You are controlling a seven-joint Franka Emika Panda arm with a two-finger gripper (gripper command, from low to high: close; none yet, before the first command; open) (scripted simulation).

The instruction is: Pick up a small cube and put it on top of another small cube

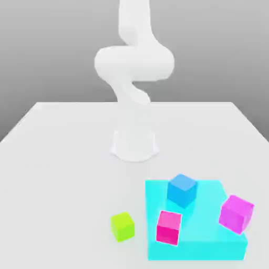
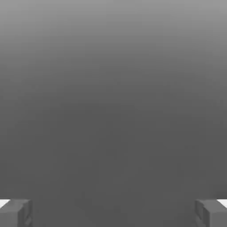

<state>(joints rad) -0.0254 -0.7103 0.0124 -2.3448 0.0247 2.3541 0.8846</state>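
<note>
On the white tabletop (image 1: pixel 58 157) stands the white arm (image 1: pixel 134 63), behind a flat cyan slab (image 1: pixel 210 247) (carrying blue (image 1: pixel 182 189), magenta (image 1: pixel 236 213) and hot-pink (image 1: pixel 169 227) cubes). Just beside the slab, toward the exterior view's left, sits the small lime-green cube (image 1: pixel 122 226). The jaws (image 2: pixel 113 213) gape wide, gripping nothing.

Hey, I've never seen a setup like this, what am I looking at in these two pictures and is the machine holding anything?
It's a computer-simulated white robot arm standing on a white table. The exterior view looks at the scene from off the arm. On the table lie a cyan slab and a small lime-green cube beside it. On the slab sit a blue cube, a hot-pink cube and a tilted magenta cube. The hand view looks out from the arm's hand: its gripper is open, two grey fingertips wide apart, holding nothing.
</note>
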